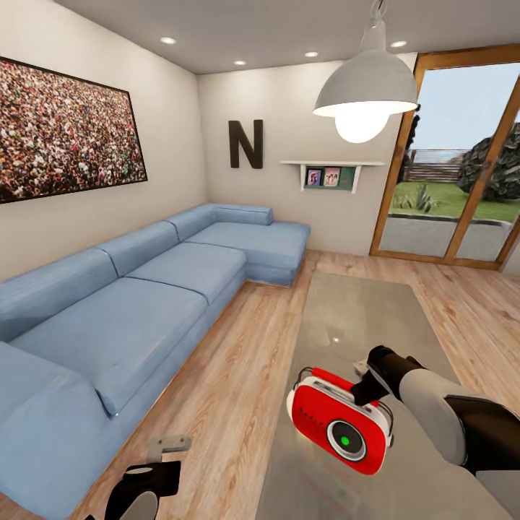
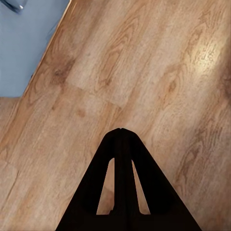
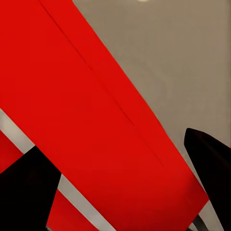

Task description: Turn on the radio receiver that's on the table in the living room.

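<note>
The radio receiver (image 1: 339, 421) is at the near end of the long grey-beige desk (image 1: 361, 310), its round dark dial facing the head camera. A green spot shows at the centre of the dial; whether this marks the powered state cannot be confirmed from the pictures. The body appears slightly tilted, its red handle uppermost.

The right gripper (image 1: 365, 390) sits at the top rear of the radio receiver, reached in from the robot's right side. In the right wrist view, the two dark fingers (image 3: 29, 187) stand apart on either side of the red casing (image 3: 86, 96). This placement suits a grip or a steadying contact on the upper part of the unit, where a switch is likely to be. Actual contact cannot be determined.

The left gripper (image 2: 121, 139) hangs low over the wood plank floor (image 2: 159, 62), between the blue sofa (image 1: 123, 310) and the desk. Its fingers meet at the tips and hold nothing. It is parked clear of the work, which needs only one arm.

The living room setting matches the task: crowd picture (image 1: 65, 130), letter N (image 1: 245, 144), pendant lamp (image 1: 365, 90).
</note>
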Robot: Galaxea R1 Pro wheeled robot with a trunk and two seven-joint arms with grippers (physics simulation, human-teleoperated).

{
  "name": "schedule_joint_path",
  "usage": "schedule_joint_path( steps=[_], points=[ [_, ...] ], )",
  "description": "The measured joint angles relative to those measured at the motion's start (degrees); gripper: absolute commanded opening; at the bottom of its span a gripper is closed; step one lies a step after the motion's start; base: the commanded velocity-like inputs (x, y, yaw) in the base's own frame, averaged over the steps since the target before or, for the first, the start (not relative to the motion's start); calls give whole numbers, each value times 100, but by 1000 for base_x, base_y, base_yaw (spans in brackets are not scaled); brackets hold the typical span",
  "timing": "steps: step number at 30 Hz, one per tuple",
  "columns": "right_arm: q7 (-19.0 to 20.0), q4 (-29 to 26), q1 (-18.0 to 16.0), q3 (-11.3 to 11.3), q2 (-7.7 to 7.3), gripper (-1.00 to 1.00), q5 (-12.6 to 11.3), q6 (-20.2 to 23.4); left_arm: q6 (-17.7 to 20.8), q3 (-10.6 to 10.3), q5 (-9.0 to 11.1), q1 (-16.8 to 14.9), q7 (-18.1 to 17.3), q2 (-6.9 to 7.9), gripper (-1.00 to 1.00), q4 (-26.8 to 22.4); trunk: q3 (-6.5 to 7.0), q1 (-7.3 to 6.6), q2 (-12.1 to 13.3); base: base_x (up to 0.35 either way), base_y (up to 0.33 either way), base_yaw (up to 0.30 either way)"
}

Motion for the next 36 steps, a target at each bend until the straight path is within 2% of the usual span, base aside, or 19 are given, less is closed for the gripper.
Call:
schedule_joint_path(
  steps=[13, 32, 34, 36],
  points=[
    [-23, -42, 0, -5, -81, -100, -11, 7, 0, 6, 0, 1, 0, 6, -100, 0, 0, 0, 0, 0, 0, 0],
    [-58, -44, 0, 12, -94, -100, -3, 9, 3, 0, 0, 3, 0, -6, -100, 0, 0, 0, 0, 0, 0, 0],
    [-159, -51, -1, -13, -94, -100, -7, 9, 3, -1, 0, 3, 0, -3, -100, 0, 0, 0, 0, 0, 0, 0],
    [-455, -54, -1, 3, -94, -100, 26, 6, 5, -2, 0, 2, 0, -2, -100, 0, 0, 0, 0, 0, 0, 0]
  ],
)
